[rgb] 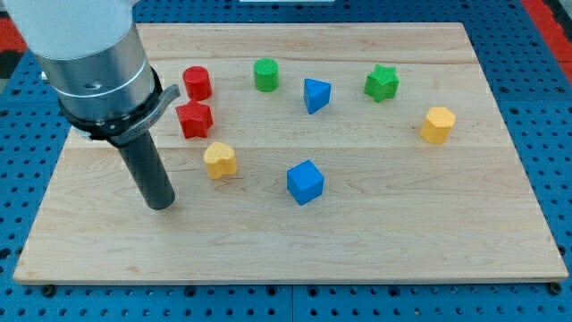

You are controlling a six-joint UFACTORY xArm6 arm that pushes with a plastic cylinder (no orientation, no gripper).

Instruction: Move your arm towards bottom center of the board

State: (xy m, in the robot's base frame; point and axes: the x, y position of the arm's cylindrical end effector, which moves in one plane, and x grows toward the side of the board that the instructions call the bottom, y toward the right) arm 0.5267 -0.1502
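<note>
My tip (160,205) rests on the wooden board (375,241) at the view's left, below the middle. The dark rod rises from it to the grey arm at the view's top left. The yellow heart-shaped block (220,160) lies just right of and above the tip, apart from it. The red star block (194,119) and the red cylinder (197,82) lie above that. The blue cube (305,182) sits near the board's middle, well right of the tip.
A green cylinder (265,74), a blue triangular block (315,94) and a green star block (382,83) lie along the view's top. A yellow hexagonal block (438,124) lies at the right. A blue pegboard (545,107) surrounds the board.
</note>
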